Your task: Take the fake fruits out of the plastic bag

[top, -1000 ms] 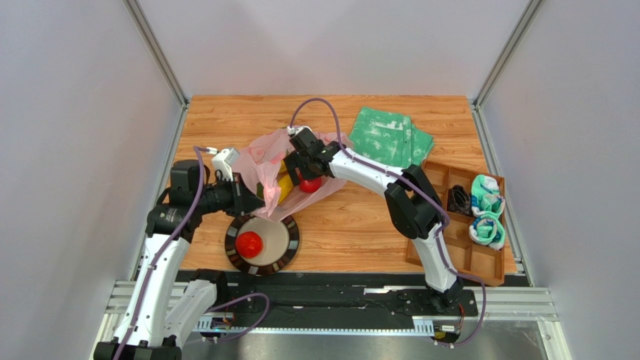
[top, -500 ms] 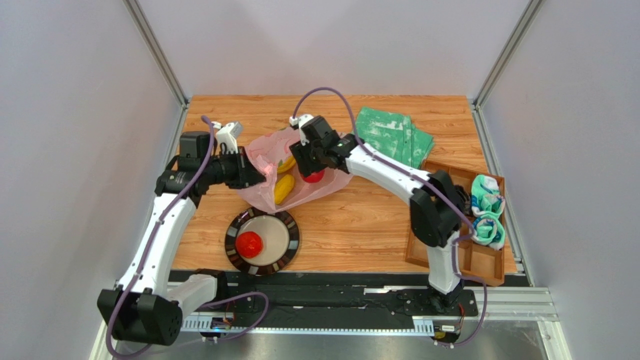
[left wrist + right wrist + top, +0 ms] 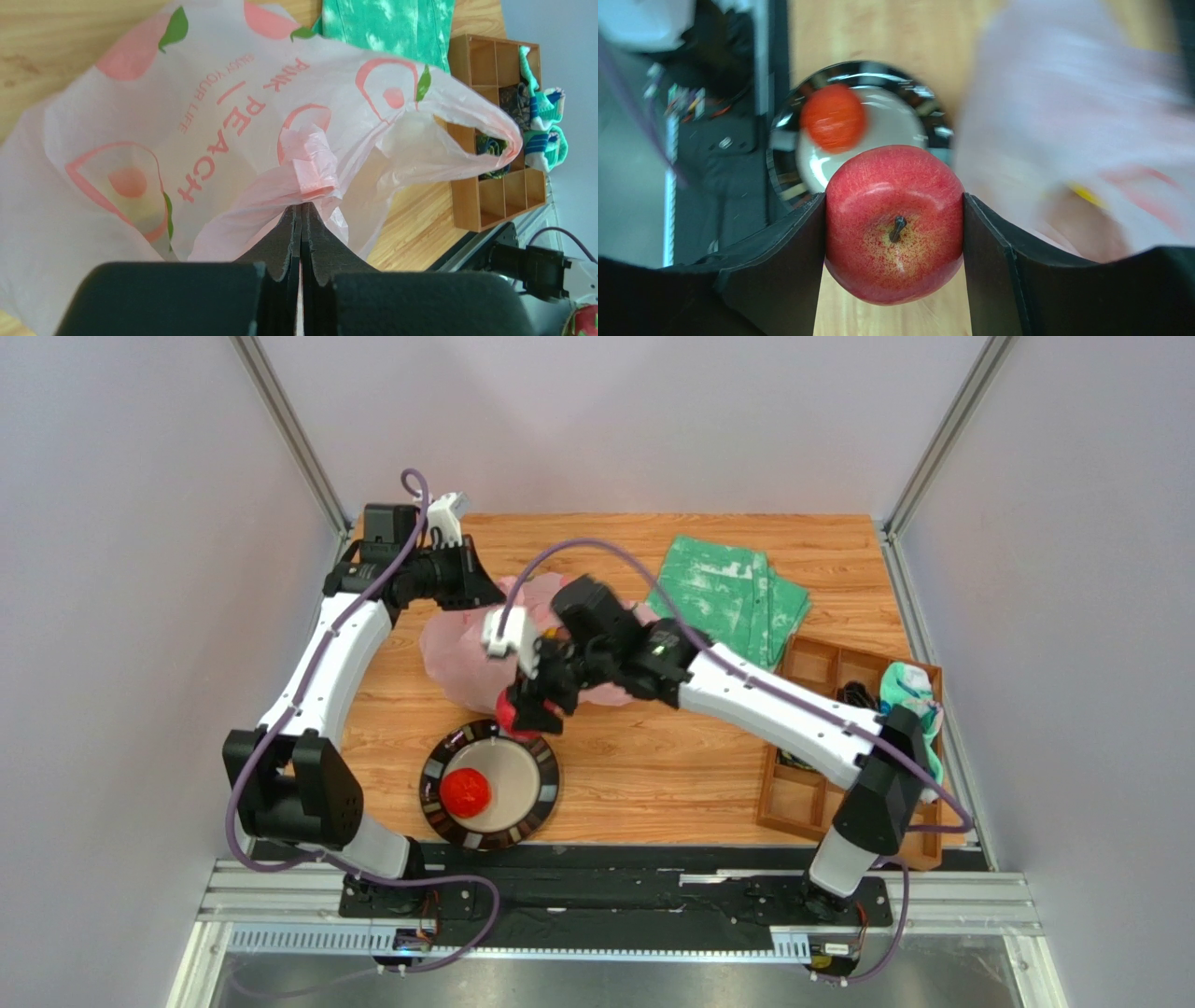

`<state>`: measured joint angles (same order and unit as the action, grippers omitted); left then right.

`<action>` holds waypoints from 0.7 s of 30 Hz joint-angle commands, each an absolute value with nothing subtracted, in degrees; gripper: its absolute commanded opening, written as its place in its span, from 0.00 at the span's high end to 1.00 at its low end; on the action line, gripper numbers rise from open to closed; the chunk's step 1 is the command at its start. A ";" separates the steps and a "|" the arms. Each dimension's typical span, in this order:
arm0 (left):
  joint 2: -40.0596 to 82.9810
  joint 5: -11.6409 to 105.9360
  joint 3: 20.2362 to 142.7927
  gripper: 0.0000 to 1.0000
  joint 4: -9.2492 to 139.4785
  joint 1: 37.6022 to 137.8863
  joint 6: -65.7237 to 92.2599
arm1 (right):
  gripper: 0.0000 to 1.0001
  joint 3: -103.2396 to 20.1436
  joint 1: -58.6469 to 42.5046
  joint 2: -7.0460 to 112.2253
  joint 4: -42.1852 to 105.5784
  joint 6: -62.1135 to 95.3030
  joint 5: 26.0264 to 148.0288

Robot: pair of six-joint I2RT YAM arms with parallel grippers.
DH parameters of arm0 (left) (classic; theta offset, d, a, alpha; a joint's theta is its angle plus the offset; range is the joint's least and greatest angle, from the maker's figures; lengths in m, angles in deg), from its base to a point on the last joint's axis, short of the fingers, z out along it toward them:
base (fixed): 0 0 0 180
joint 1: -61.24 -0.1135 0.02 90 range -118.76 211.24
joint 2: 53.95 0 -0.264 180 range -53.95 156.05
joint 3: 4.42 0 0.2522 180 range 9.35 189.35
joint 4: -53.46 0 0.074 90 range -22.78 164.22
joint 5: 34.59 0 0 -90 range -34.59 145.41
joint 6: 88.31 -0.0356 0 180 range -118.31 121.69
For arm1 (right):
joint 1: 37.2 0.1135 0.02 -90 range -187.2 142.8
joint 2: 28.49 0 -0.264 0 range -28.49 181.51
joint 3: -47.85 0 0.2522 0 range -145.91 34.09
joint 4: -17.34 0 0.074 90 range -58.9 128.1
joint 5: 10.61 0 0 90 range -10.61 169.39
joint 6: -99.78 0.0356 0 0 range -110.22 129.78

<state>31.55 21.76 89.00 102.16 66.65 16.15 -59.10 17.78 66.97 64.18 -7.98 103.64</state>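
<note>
The pink plastic bag (image 3: 463,647) lies crumpled on the wooden table at the back left, and it fills the left wrist view (image 3: 210,133). My left gripper (image 3: 474,577) is shut on a bunched fold of the bag (image 3: 302,206). My right gripper (image 3: 522,706) is shut on a red apple (image 3: 894,222), held just outside the bag over the far rim of the dark plate (image 3: 547,787). The apple shows as a red spot in the top view (image 3: 507,706). An orange-red fruit (image 3: 466,790) lies on the plate (image 3: 933,120). A yellow fruit (image 3: 1086,197) shows blurred through the bag.
A folded green-and-white cloth (image 3: 730,591) lies at the back right. A wooden compartment tray (image 3: 856,812) with socks and small items stands at the right edge. Metal frame rails border the table.
My right gripper came out of the bag with the red apple and moved toward the plate. My left arm swung the bag's edge back.
</note>
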 commanded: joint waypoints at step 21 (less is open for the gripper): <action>21.82 21.04 91.09 1.00 104.49 64.76 14.96 | 0.81 -71.64 27.14 95.17 56.24 -17.56 87.38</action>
<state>24.16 21.61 92.22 105.15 65.21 14.86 -68.43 26.79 94.16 59.64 -17.66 89.76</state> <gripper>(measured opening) 0.007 0.638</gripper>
